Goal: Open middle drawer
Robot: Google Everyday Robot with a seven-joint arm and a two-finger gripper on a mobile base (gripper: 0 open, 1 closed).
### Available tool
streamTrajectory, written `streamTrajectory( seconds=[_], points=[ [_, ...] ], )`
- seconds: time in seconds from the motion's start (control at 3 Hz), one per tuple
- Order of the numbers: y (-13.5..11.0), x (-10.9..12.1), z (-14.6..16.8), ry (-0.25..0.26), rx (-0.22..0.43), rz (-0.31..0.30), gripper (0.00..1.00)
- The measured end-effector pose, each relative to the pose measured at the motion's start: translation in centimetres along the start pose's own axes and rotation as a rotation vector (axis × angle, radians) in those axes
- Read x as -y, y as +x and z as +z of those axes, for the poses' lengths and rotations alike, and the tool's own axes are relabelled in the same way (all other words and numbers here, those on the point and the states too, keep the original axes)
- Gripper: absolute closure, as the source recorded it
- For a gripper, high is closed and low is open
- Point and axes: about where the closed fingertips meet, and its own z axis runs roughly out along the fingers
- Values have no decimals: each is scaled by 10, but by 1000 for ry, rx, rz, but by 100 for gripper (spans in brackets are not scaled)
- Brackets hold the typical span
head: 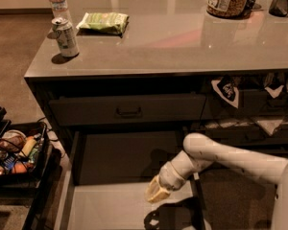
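Grey and rigid, the middle drawer [110,207] is probably a stiff box on runners. It should slide only straight out from the counter [182,47], and with nothing showing inside it ought to pull lightly, with no flex and little to break. The sensible hold is a loop handle at the centre of its front, like the one on the shut top drawer [128,110] above. That front lies past the lower edge of the view, so I cannot see it. The drawer sits under the counter's left part, just below the top drawer, and is drawn far out — a long, plain pale-grey floor between dark side walls. The gripper [156,192], cream-coloured on a pale arm, hangs over the floor's right side near the right wall; whether it is spread or closed I cannot tell.
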Motion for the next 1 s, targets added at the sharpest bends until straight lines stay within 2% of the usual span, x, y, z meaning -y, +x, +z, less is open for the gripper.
streamTrajectory(
  seconds=[0.33,0.67,1.0],
  points=[
    [-39,9,-56,124,-15,-114,100],
    [-56,-6,-93,269,17,-215,100],
    [-40,-33,-95,400,119,-272,100]
  ],
)
